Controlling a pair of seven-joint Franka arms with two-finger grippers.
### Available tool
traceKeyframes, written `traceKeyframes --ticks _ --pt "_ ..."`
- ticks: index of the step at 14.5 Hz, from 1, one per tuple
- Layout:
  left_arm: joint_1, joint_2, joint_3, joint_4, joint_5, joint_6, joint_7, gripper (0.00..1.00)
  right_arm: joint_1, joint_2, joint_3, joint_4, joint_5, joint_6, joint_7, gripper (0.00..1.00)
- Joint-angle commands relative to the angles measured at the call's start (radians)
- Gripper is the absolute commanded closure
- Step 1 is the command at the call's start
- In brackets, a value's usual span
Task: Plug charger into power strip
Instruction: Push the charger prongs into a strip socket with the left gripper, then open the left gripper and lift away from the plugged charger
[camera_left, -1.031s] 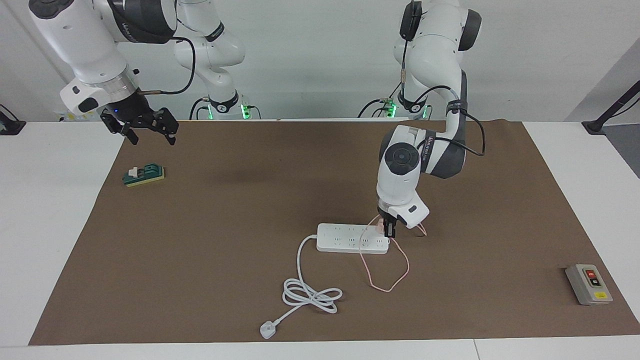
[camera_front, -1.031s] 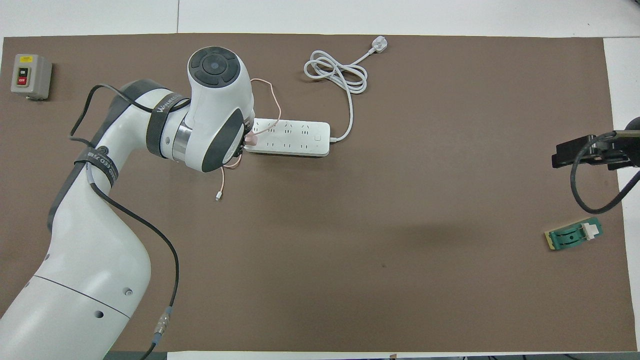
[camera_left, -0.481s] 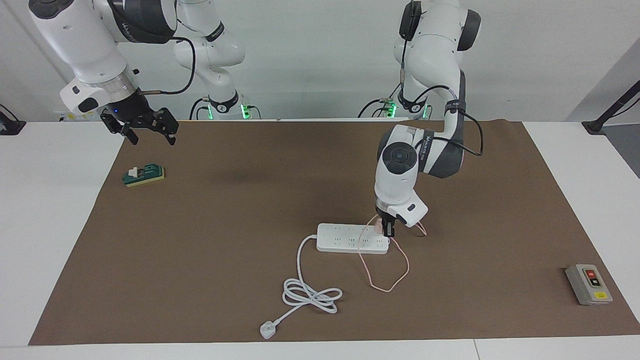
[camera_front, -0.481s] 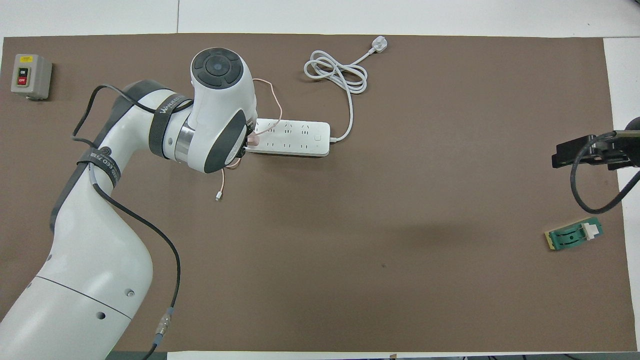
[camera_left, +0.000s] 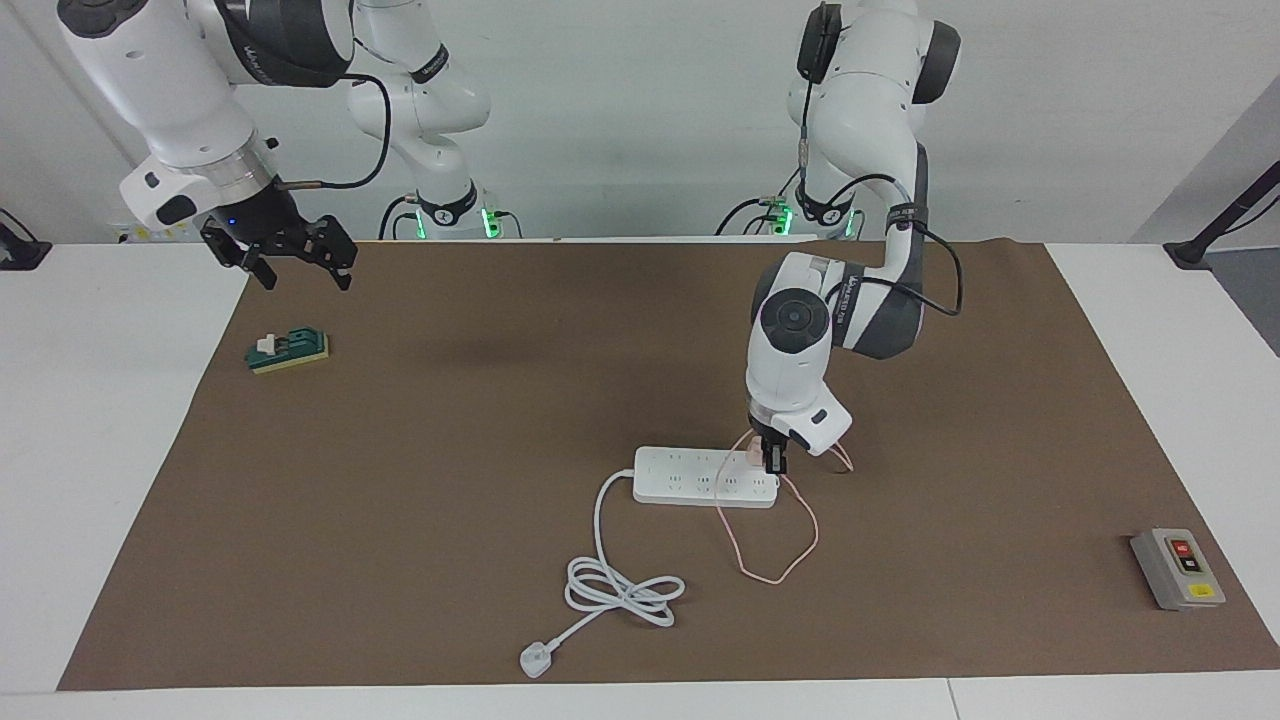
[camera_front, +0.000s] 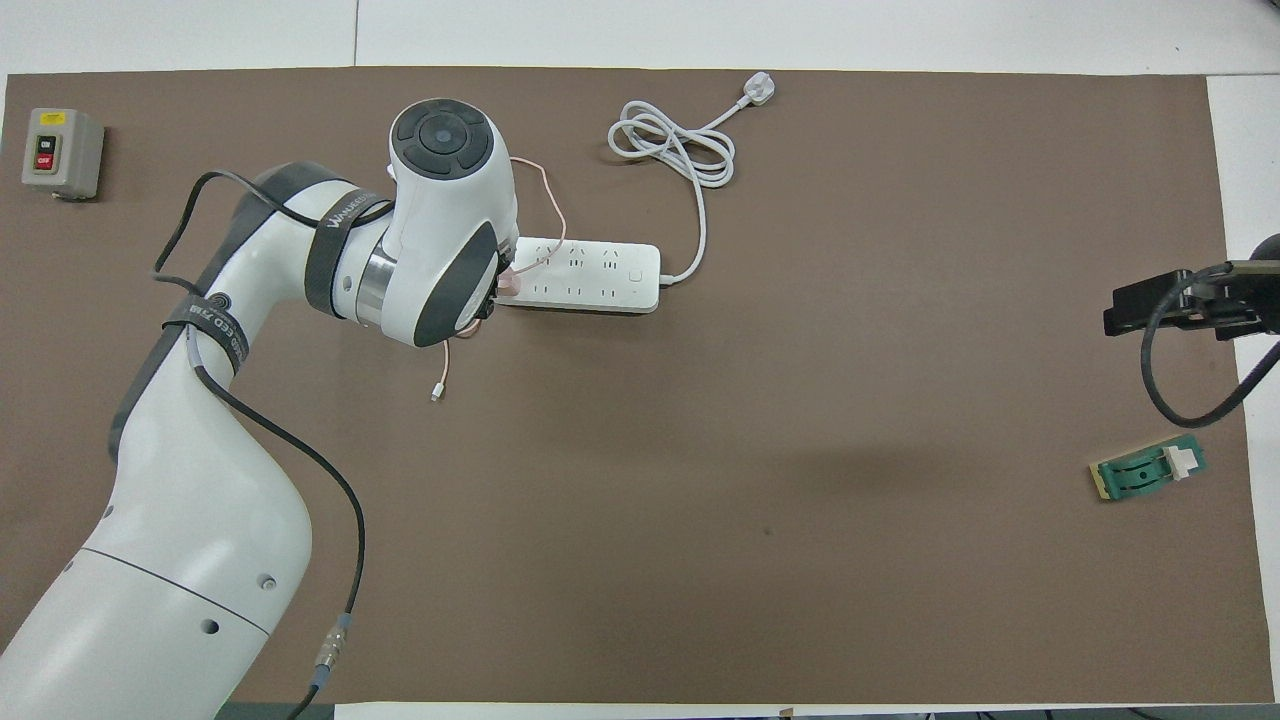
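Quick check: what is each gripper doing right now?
Left gripper: shut on the charger, at the power strip's end.
Right gripper: open, empty, waiting above the table's right-arm end.

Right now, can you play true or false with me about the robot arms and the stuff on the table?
1. The left gripper is shut on the pink charger at one end of the power strip. True.
2. The right gripper holds the green block. False: it is open, up in the air, and the block lies on the mat untouched.
3. The strip's white plug lies loose on the mat. True.
4. The grey button box sits on top of the strip. False: it sits apart, near the mat's corner at the left arm's end.
5. The pink cable loops on the mat beside the strip. True.
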Motion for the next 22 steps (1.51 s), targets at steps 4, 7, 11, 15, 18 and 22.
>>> traceKeyframes --ticks 4,7,11,15,18,22 --pt "-0.006 0.028 0.007 0.02 -0.006 -0.025 -0.025 1.0 -0.008 -0.008 0.005 0.003 -0.014 -0.019 -0.017 0.0" --pt "-0.018 0.032 0.007 0.02 -0.002 -0.025 -0.054 1.0 -0.008 -0.008 0.005 0.003 -0.014 -0.019 -0.018 0.0" --pt "-0.032 0.047 0.008 0.02 0.004 -0.027 -0.095 1.0 -0.008 -0.01 0.005 0.003 -0.014 -0.019 -0.017 0.0" --pt "-0.05 0.061 0.008 0.023 0.037 -0.027 -0.137 1.0 -0.008 -0.008 0.005 0.003 -0.014 -0.019 -0.018 0.0" --pt "-0.052 0.067 0.008 0.024 0.037 -0.028 -0.137 1.0 -0.008 -0.008 0.005 0.003 -0.014 -0.019 -0.017 0.0" --pt "-0.055 0.08 0.008 0.026 0.038 -0.028 -0.137 1.0 -0.008 -0.01 0.005 0.003 -0.014 -0.019 -0.017 0.0"
